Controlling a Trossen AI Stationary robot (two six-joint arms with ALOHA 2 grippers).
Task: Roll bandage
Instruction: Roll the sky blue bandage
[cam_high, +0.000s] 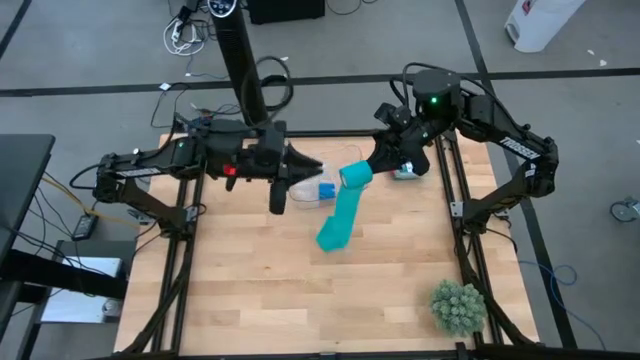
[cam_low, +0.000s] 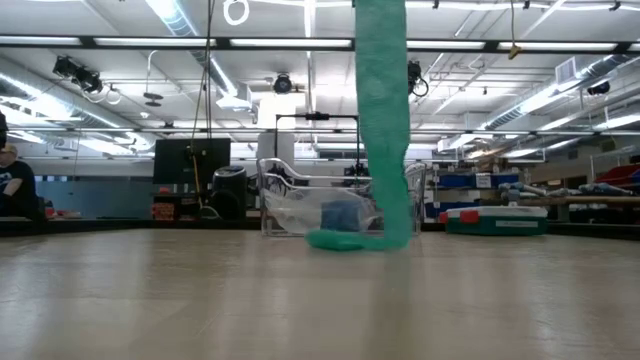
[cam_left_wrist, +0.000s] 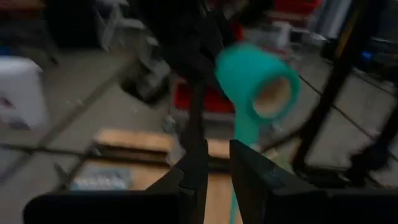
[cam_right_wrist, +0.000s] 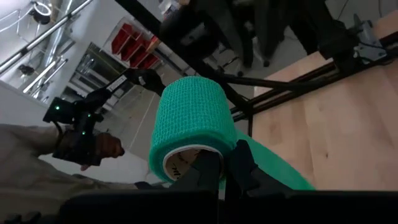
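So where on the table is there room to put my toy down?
The near half of the wooden table is bare, between the bandage tail and the fuzzy green ball in the corner. It is crowded at the far side, around the clear bin where both end effectors meet.

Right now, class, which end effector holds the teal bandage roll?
The right end effector, shut on the bandage roll's rim; the left end effector grips nothing.

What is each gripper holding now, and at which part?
The right gripper holds the bandage roll by the rim of its cardboard core; the tail hangs to the table. The left gripper holds nothing.
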